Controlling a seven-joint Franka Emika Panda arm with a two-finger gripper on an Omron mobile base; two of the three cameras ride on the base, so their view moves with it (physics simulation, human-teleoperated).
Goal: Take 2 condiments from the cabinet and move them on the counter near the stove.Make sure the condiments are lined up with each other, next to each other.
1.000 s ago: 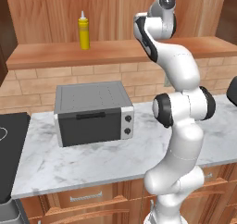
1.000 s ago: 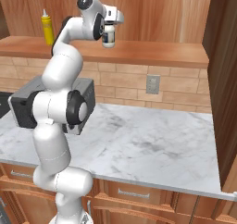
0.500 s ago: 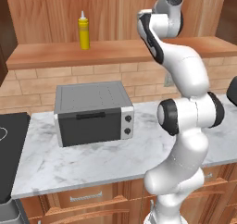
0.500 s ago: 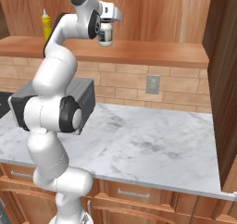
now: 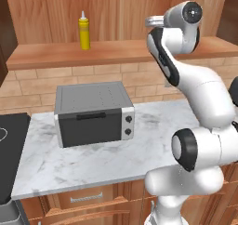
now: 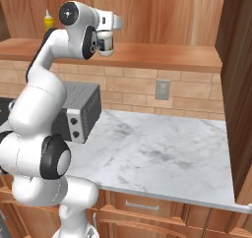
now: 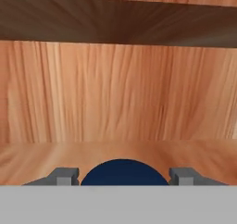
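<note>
Closest in, the worktop [image 6: 162, 148] near the stove [image 5: 9, 140] has no condiment on it yet, just the toaster oven [image 5: 93, 112] sitting toward its back edge. Up at the cabinet shelf [image 6: 162, 55], the end effector [image 6: 105, 41] is pinching the white jar [image 6: 106, 44], 1 finger on each side of the dark blue lid [image 7: 124, 173] in the hand view. The jar looks held just over the shelf's front edge, though I can't tell for sure that it's off the board. Farther back, the yellow bottle [image 5: 83, 31] stands on the shelf near its left end.

My take: pull straight out before dropping, and keep the jar upright.

Versus 1 second ago, the arm has swung, with the jar a bit lower and nearer the shelf's front edge; the pinch is unchanged and the bottle hasn't moved.
</note>
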